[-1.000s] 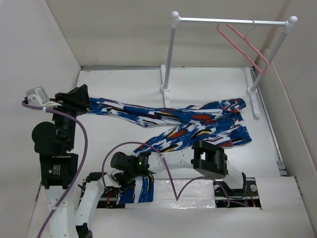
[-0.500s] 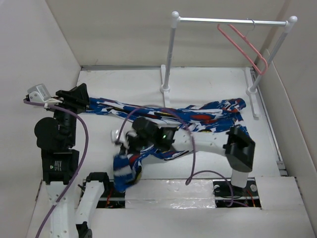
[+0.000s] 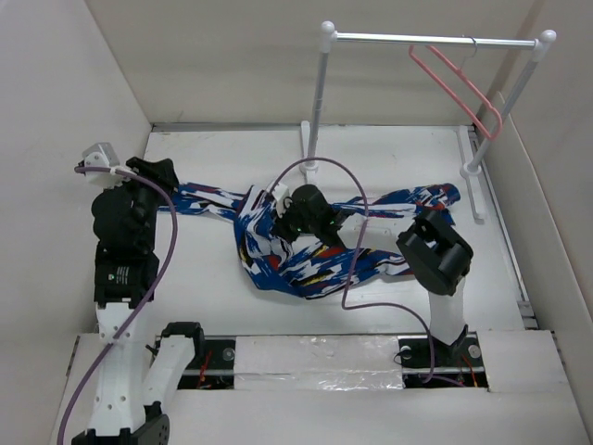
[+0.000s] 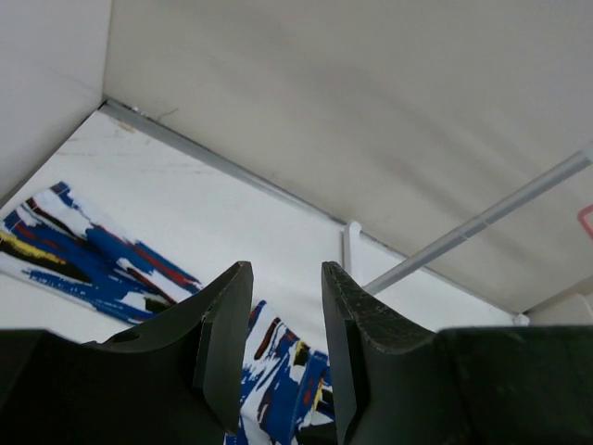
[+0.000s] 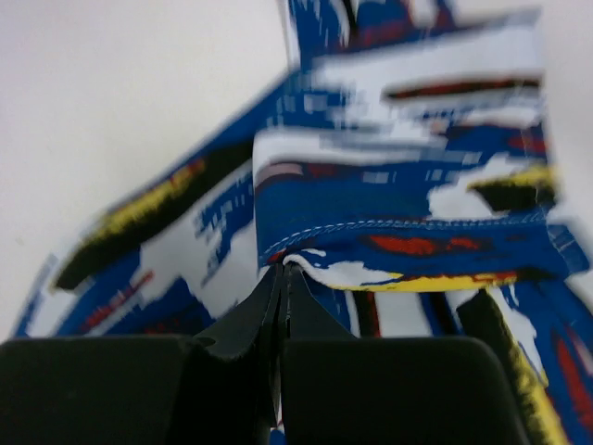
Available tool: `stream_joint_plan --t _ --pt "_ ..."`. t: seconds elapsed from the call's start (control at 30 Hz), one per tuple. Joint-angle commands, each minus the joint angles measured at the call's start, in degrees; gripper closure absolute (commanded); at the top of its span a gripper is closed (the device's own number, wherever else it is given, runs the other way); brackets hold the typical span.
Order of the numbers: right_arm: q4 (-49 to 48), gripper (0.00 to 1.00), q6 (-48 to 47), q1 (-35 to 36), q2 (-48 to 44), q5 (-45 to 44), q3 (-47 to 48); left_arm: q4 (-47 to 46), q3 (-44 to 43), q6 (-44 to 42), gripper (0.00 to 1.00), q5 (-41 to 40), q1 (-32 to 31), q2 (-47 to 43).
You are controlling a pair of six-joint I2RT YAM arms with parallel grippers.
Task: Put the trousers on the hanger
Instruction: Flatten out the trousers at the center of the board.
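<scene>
My right hand has travelled from the near-left of the surface to its middle, dragging 1 trouser leg along. Its jaws are pinched tight on a stitched hem of the trousers, which lie bunched mid-surface, 1 leg trailing toward my left hand. Left hand: fingers parted, nothing between them. The pink hanger hangs on the rack rail, well apart from the trousers.

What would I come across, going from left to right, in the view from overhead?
Left gripper, open → right gripper, shut on a fold of the trousers → pink hanger hooked on the rail. The trousers stretch across the whole middle, so they have no single place in the order.
</scene>
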State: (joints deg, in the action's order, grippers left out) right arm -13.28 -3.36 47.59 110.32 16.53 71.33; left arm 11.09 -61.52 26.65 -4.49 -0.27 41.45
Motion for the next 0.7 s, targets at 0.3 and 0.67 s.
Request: stream_joint_plan --t 0.3,0.67 --pt "0.9 1.0 -0.7 2.9 -14.5 -2.2 -16.9 -2.2 12.8 0.6 0.71 4.2 -0.3 5.3" --pt "9.1 1.0 -11.3 13.3 -15.7 9.0 -14.6 -2.7 5.5 3.6 0.68 -2.7 -0.3 25.7"
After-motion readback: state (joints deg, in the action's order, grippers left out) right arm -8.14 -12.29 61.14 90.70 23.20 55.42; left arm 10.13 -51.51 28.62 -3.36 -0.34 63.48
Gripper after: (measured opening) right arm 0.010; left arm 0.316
